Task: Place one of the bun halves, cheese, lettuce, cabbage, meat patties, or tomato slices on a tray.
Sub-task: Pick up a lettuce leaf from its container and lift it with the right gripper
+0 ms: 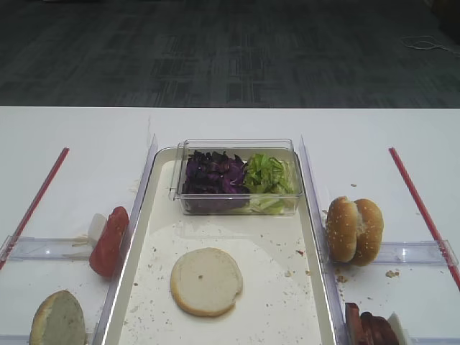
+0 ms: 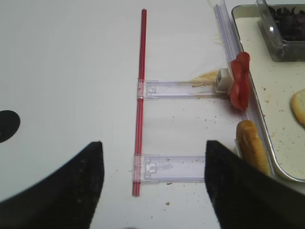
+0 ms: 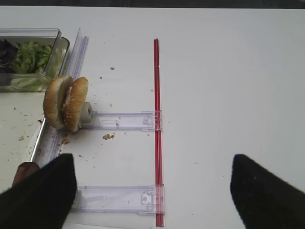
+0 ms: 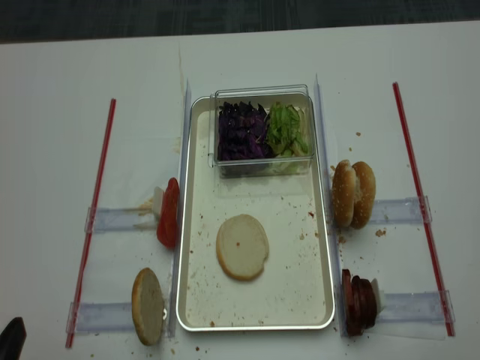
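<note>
Bun halves: one pale round half [image 1: 206, 281] lies cut face up at lower centre on the crumbed cream-white rectangular tray [image 1: 309, 287]. Right wrist view: black right gripper [image 3: 152, 188] gapes wide, empty. Left wrist view: black left gripper [image 2: 155, 179] less widely spread, empty.

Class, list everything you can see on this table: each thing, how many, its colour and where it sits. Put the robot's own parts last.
tray: one, cream, centre.
bun half: one, pale, lying on tray.
clear box: one, at tray's far end.
cabbage: purple, box's left side.
lettuce: green, box's right side.
tomato slices: red, left of tray.
bun halves: two, golden, right of tray.
single bun half: tan, near left.
meat patties: brown, near right.
red strips: two, outer sides.
left gripper: black, open.
right gripper: black, open.
</note>
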